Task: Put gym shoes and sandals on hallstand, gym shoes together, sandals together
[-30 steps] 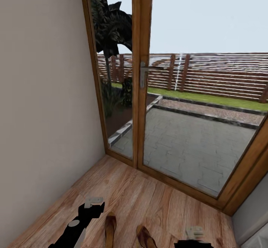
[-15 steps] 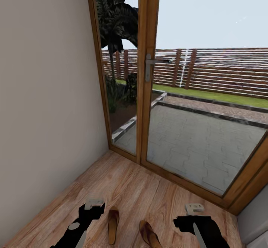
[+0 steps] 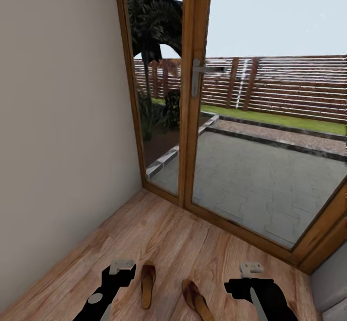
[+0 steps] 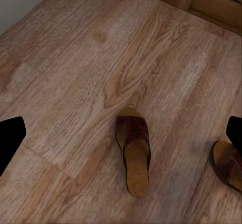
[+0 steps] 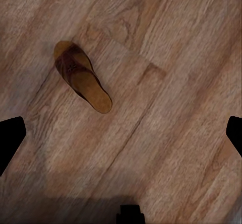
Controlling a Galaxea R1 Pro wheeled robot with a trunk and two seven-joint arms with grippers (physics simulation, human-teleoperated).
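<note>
With both arms hung low, I've got the two dark brown leather-look sandals, one (image 3: 147, 283) and its mate (image 3: 196, 299), lying apart on the warm wood-plank floor (image 3: 168, 237) by the glazed door. My left gripper (image 4: 121, 133) hovers spread over one, my right gripper (image 5: 121, 133) spread near the other, empty, ready for a top-down grab.
</note>
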